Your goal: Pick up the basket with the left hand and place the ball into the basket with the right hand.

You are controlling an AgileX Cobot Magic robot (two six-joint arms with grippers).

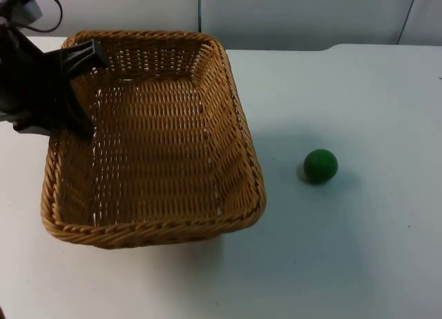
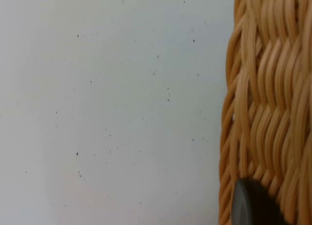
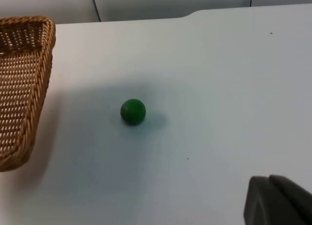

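A woven wicker basket (image 1: 159, 126) takes up the left half of the table in the top view, and nothing lies inside it. My left gripper (image 1: 71, 115) is shut on the basket's left rim, with one black finger (image 1: 80, 112) reaching down inside the wall. The left wrist view has the wicker wall (image 2: 268, 98) right against a fingertip (image 2: 251, 205). A small green ball (image 1: 320, 166) rests on the white table to the right of the basket, well apart from it. My right gripper (image 3: 275, 200) hangs back from the ball (image 3: 133, 111), with bare table between them.
The white table (image 1: 359, 264) runs to a grey partition wall (image 1: 297, 15) at the back. The basket's corner (image 3: 24, 88) stands a short way from the ball in the right wrist view. Open table lies in front of and to the right of the ball.
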